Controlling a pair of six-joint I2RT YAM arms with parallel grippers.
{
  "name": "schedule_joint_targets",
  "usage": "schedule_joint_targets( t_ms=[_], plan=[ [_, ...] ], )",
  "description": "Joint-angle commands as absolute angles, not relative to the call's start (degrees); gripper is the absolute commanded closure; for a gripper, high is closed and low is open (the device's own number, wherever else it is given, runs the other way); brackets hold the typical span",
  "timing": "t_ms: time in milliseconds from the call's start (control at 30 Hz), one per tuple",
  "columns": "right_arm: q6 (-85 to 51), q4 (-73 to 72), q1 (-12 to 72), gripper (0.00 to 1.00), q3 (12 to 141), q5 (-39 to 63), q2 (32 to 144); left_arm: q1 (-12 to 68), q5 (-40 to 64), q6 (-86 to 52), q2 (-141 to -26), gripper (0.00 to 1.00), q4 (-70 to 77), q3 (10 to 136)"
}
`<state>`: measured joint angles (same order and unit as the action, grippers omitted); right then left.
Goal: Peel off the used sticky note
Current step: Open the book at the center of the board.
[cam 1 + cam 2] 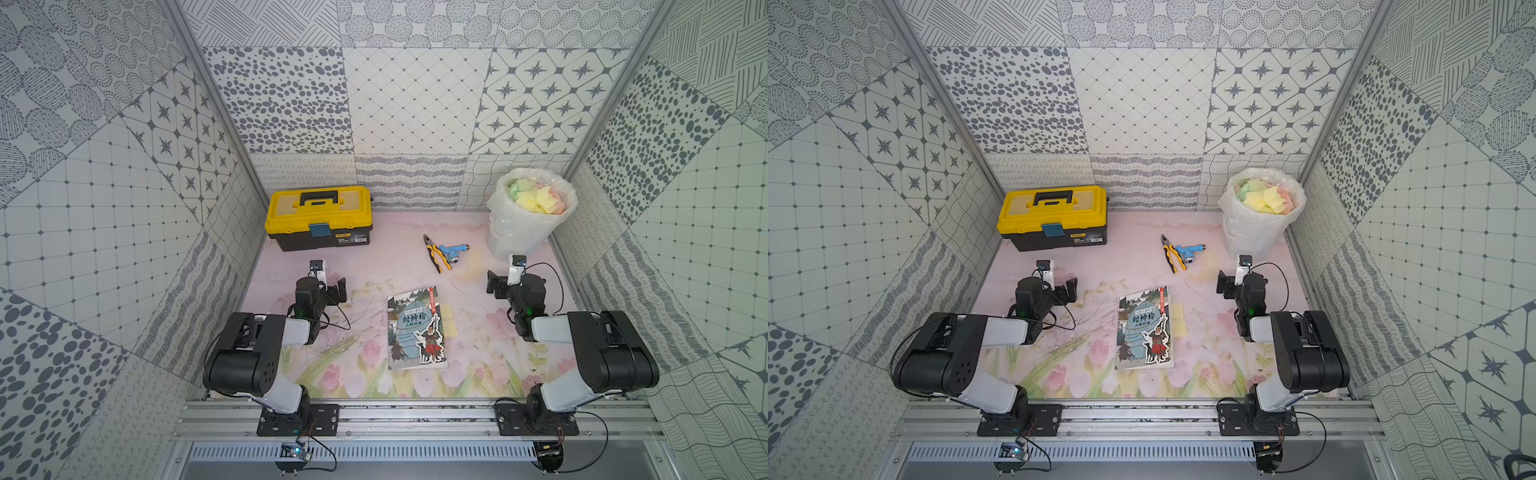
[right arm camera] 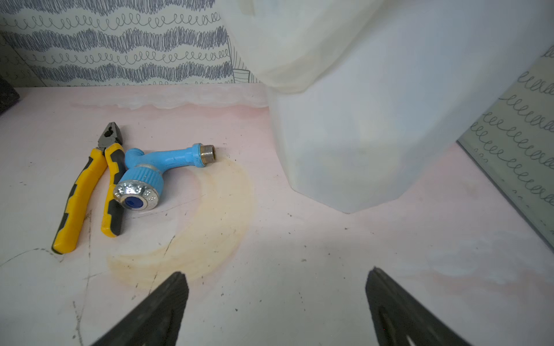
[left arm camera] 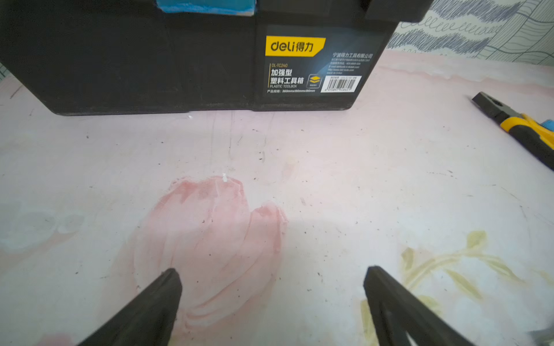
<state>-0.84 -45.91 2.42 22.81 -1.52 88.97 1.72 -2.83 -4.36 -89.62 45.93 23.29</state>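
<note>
Two pale yellow sticky notes stick out from under the right edge of an illustrated book lying mid-table in both top views. Whether they carry writing is too small to tell. My left gripper hovers left of the book, open and empty; in the left wrist view its fingers frame bare tabletop. My right gripper is right of the book, also open and empty, its fingers spread wide over the table.
A yellow-lidded black toolbox stands at the back left, with a blue square patch on its front. Yellow-handled pliers and a blue nozzle lie behind the book. A bag-lined bin holds several coloured notes.
</note>
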Motion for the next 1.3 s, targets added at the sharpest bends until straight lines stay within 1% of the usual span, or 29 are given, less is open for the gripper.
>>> schedule_joint_targets(
  t_ms=[0,533,600,667,733,833,900,967,1033,1100,1133,1167,1200,1267],
  plan=[
    [-1.0,-47.5,2.3,0.03,23.7,-1.1,89.0,1.6,-1.5,-3.7,-90.0,0.01,48.0,23.6],
    [-1.0,-47.5,2.2,0.03,23.7,-1.1,88.9,1.6,-1.6,-3.7,-90.0,0.00,48.1,23.6],
    [-1.0,-46.6,2.8,0.03,24.0,-2.9,87.8,1.6,-2.0,-3.5,-88.9,0.01,45.0,25.1],
    [-0.5,-40.6,4.0,0.03,25.7,-5.5,84.3,2.4,-4.7,-3.8,-85.8,0.01,39.0,27.4],
    [-3.6,-25.8,4.6,0.03,31.8,-8.1,81.2,3.2,-7.4,-4.5,-83.1,0.01,31.5,30.0],
    [-10.2,-6.9,4.6,0.03,42.4,-9.1,80.8,5.0,-12.2,-6.2,-78.5,0.01,25.3,31.4],
    [-13.9,-0.3,4.6,0.03,46.2,-5.4,80.6,5.7,-14.1,-10.7,-74.7,0.01,22.5,31.5],
    [-17.2,3.4,4.4,0.03,48.6,0.1,79.8,5.8,-15.5,-19.7,-71.0,0.01,16.8,33.0],
    [-22.7,2.2,3.4,0.03,48.1,9.6,77.6,5.6,-15.5,-30.3,-68.8,0.00,8.8,35.6],
    [-33.3,0.7,2.1,0.03,45.3,12.6,74.5,4.6,-14.5,-43.0,-67.2,0.01,-1.1,38.3],
    [-39.0,1.6,1.3,0.03,43.9,12.5,72.8,3.6,-10.5,-47.1,-67.0,0.00,-5.5,39.3],
    [-42.0,0.4,0.0,0.03,42.3,15.5,71.8,2.7,-5.1,-47.9,-66.8,0.00,-5.9,39.6],
    [-43.4,-3.4,-2.0,0.03,40.4,20.5,71.5,2.4,-1.9,-48.5,-66.7,0.00,-6.1,40.0],
    [-45.2,-5.6,-3.7,0.04,38.7,24.9,70.8,2.4,3.4,-50.5,-65.9,0.00,-6.5,39.9]
  ],
)
